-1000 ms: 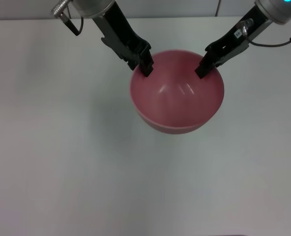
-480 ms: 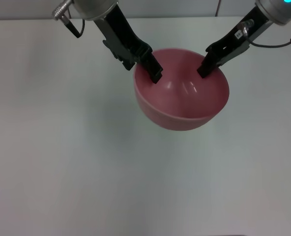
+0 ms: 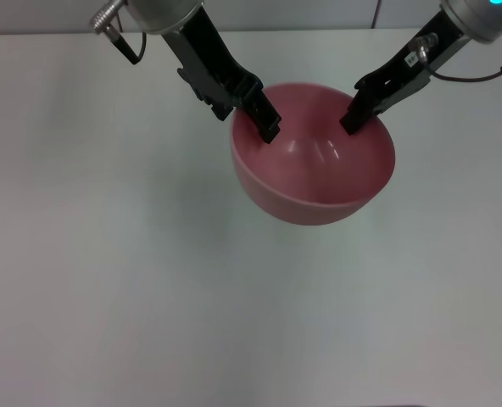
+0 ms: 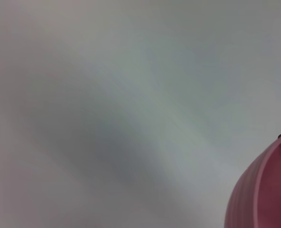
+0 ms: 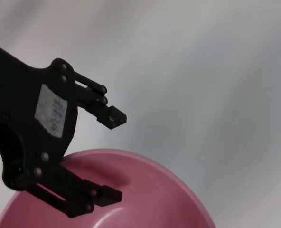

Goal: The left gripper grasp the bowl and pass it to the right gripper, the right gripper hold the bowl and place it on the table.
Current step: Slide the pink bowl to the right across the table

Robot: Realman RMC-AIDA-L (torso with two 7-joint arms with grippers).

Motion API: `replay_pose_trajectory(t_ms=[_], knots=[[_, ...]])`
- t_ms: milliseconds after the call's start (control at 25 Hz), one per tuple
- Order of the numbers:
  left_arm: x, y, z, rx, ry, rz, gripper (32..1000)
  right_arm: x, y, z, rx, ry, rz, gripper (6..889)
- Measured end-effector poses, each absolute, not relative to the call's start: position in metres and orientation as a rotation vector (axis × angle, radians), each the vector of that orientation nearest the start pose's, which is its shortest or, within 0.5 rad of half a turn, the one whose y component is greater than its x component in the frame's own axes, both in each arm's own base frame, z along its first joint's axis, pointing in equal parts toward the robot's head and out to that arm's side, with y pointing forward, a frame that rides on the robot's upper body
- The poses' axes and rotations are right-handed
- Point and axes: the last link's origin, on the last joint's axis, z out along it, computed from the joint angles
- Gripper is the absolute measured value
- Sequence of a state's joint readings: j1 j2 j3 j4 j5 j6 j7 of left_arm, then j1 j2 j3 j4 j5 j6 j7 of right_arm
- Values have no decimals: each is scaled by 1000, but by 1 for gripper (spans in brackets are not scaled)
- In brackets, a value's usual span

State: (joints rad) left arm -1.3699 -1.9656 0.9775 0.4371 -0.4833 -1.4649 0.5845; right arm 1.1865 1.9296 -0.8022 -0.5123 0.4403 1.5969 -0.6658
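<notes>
head view: pink bowl (image 3: 312, 157) held up off the white table (image 3: 107, 280), far and slightly right of centre, tilted with the opening facing near. left gripper (image 3: 264, 124) reaching in from far left, one finger inside the far-left rim, parted and not visibly pinching. right gripper (image 3: 351, 120) from far right, clamped on the far-right rim, carrying the bowl.

left wrist view: only an edge of the bowl (image 4: 266, 194) over bare table (image 4: 107, 104); own fingers unseen.

right wrist view: left gripper (image 5: 113, 156) straddling the bowl (image 5: 145, 190) rim, one finger inside, one outside.
</notes>
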Motion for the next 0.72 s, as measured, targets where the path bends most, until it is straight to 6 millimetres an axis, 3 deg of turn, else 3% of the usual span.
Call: replay_pose_trajectory(t_ms=[720], knots=[[-58, 440, -5, -2692, -1158, 489, 879, 140, 429, 16, -2671, 1358, -416, 33]])
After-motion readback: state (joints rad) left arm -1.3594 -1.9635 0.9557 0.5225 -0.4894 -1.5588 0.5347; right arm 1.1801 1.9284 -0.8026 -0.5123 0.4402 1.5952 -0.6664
